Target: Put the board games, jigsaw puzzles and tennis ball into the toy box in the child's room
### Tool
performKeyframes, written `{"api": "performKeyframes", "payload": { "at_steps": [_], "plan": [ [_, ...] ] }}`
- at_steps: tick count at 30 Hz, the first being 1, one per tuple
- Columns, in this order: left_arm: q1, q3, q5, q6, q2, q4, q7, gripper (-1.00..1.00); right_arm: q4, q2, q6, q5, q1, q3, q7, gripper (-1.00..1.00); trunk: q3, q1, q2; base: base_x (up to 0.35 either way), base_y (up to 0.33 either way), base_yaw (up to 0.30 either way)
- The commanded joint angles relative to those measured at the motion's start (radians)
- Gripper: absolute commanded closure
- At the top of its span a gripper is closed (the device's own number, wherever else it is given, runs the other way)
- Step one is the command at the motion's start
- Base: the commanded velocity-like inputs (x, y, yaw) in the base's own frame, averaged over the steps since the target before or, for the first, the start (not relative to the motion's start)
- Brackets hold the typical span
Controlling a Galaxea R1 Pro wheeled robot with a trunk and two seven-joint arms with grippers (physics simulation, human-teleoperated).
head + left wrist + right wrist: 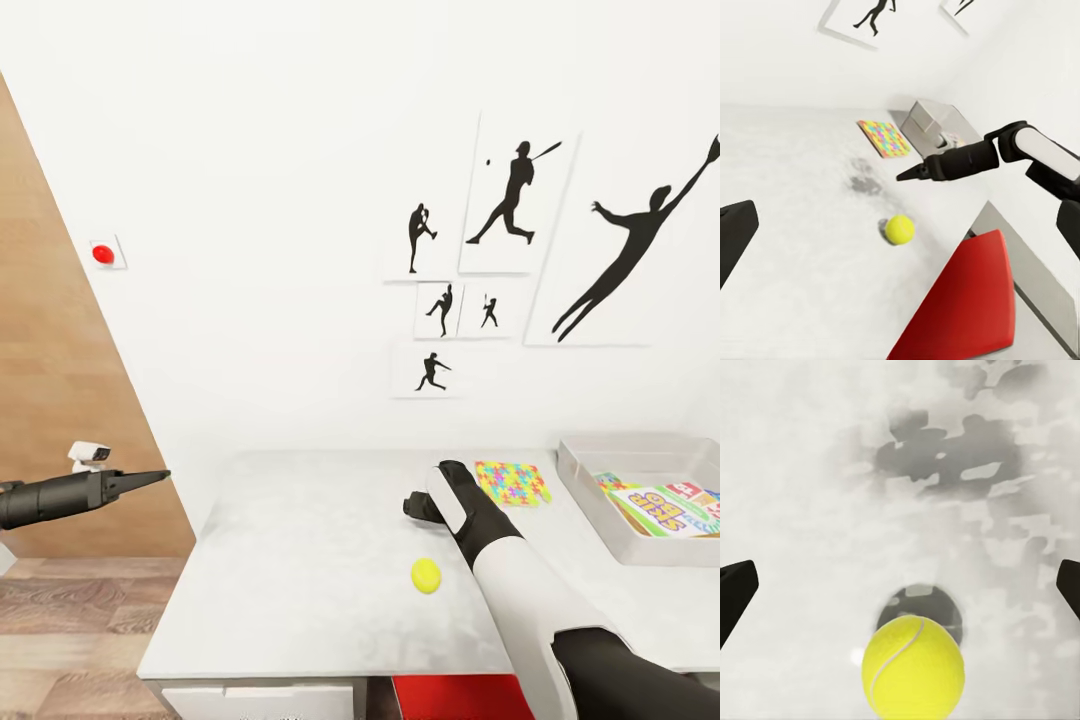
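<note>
the step in hand looked like picking up the ball (426, 575), which lay on the table (300, 560) nearer the front edge than the back, touching nothing. the right gripper (418, 505) hung above the table just behind the ball, toward the back edge. in its own wrist view the ball (913, 676) sat low between the two dark fingertips (735, 592) at either side, so the jaws stood wide, with room to spare. to do it well, i judged the gripper should draw back toward the front edge until the ball sat midway between the fingers, then come straight down and close gently, since a ball will roll from a glancing touch.

the left gripper (150, 478) was held out past the table's left edge over the floor, its fingers wide open.

further back, a puzzle (512, 482) lay flat near the back edge, and the box (590, 480) stood at the right end, a skip-bo game (665, 508) already inside.

the left wrist view gave the side-on picture: the right arm's fingers (916, 171) clear above the ball (900, 229), with a gap between, and a red chair (967, 304) at the front edge. the right wrist view alone showed how the ball lined up between the jaws.
</note>
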State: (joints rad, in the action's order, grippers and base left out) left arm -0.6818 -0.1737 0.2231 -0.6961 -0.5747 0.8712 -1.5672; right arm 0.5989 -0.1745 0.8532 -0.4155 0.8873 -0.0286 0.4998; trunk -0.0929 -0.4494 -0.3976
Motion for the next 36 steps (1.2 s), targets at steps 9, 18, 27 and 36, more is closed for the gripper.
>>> {"api": "performKeyframes", "payload": {
  "at_steps": [9,18,27,36],
  "plan": [
    [-0.001,0.0,0.001,-0.043,-0.001,0.0,-0.004,-1.0,-0.088,0.0,-0.006,-0.008,0.001,-0.001,0.009,-1.0,-0.017,-0.001,-0.002,0.0,0.0,0.0],
    [-0.001,0.0,0.001,-0.057,-0.002,0.0,-0.004,-1.0,-0.109,0.0,-0.005,-0.011,0.001,-0.002,0.009,-1.0,-0.032,-0.001,-0.002,0.0,0.0,0.0],
    [-0.001,0.0,0.001,-0.057,-0.011,0.0,-0.004,-1.0,-0.109,0.0,-0.007,-0.012,0.001,-0.001,0.008,-1.0,-0.046,-0.001,-0.002,0.0,0.0,0.0],
    [-0.001,0.0,0.001,-0.057,-0.014,0.0,-0.004,-1.0,-0.11,0.0,-0.008,-0.007,0.001,-0.001,0.006,-1.0,-0.061,-0.001,-0.002,0.005,0.0,0.0]
  ]
}}
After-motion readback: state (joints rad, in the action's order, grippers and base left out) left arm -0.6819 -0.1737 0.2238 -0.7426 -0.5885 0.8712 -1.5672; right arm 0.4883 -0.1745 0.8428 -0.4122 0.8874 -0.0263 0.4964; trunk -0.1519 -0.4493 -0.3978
